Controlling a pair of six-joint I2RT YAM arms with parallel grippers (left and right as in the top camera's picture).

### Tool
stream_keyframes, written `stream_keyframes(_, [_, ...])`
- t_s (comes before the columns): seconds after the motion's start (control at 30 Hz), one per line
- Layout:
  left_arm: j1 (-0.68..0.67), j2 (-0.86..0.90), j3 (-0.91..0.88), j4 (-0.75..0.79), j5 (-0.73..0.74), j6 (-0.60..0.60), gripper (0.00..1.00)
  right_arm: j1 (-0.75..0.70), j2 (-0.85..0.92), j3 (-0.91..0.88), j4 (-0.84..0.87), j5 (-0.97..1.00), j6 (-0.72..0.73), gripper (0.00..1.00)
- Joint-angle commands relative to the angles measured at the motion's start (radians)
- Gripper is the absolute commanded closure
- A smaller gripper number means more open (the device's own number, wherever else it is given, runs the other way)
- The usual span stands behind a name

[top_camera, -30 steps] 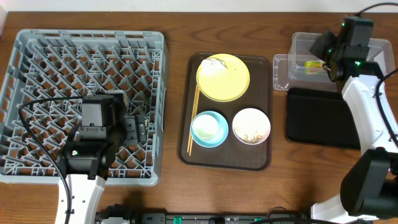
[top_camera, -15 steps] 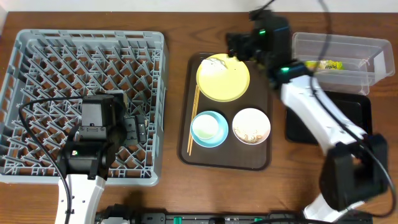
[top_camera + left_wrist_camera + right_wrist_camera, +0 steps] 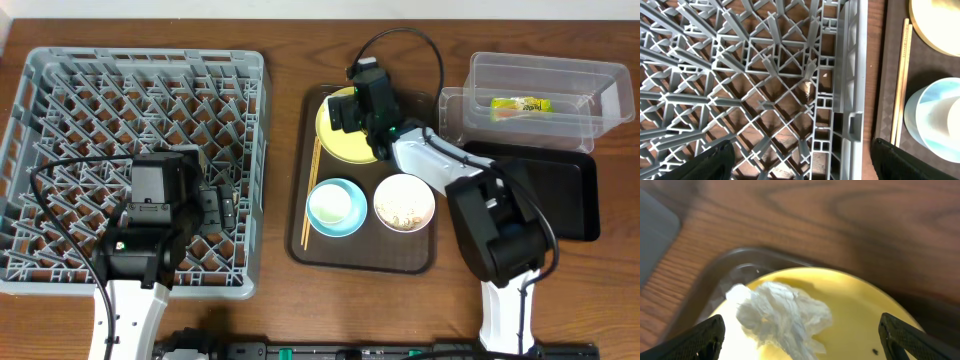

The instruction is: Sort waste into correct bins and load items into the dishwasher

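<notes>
The right gripper hangs over the plate, top centre of the overhead view. Its claw is spread wide with nothing between the fingers. A crumpled white tissue lies on the plate, a little left of the midline between the fingertips in the wrist view.

The step in hand looks to be lifting that tissue. To do it well:

- Shift left until the wad sits centred.
- Lower the tips to just above the plate.
- Pinch the bulk of the wad, not a loose edge, since soft paper may slip from a shallow grip.
- Lift straight up, so the plate does not slide on the tray.

The bins wait at the right: the tub, holding the wrapper, and the black tray below it.

The left gripper, spread and empty, hovers over the rack.
</notes>
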Motion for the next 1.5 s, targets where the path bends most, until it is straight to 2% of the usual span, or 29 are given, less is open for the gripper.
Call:
stream_keyframes(0.0, [0.000,-0.002,0.024,-0.009,0.003,-0.010,0.11,0.016,0.035,0.003,0.014,0.032,0.028,0.09])
stream_keyframes(0.17, [0.000,-0.002,0.024,-0.019,0.002,-0.009,0.11,0.017,0.048,0.003,0.001,0.042,0.038,0.38])
stream_keyframes(0.2, [0.000,-0.002,0.024,-0.019,0.003,-0.009,0.11,0.018,0.048,0.003,-0.006,0.053,0.038,0.48])
stream_keyframes(0.33, [0.000,-0.002,0.024,-0.019,0.002,-0.009,0.11,0.018,0.046,0.003,-0.033,0.074,0.037,0.99])
stream_keyframes(0.53, [0.000,-0.002,0.024,-0.019,0.002,-0.009,0.11,0.012,-0.039,0.003,-0.143,0.076,0.026,0.99])
stream_keyframes(0.7, [0.000,-0.002,0.024,-0.019,0.002,-0.009,0.11,-0.014,-0.210,0.003,-0.322,0.077,0.025,0.99])
stream_keyframes(0.83, [0.000,-0.002,0.024,-0.019,0.002,-0.009,0.11,-0.058,-0.340,0.003,-0.392,0.109,0.026,0.99])
stream_keyframes(1.1, [0.000,-0.002,0.024,-0.019,0.002,-0.009,0.11,-0.227,-0.515,0.003,-0.467,0.130,0.026,0.99])
stream_keyframes(1.47, [0.000,-0.002,0.024,-0.019,0.002,-0.009,0.11,-0.507,-0.521,0.003,-0.563,0.159,0.038,0.99])
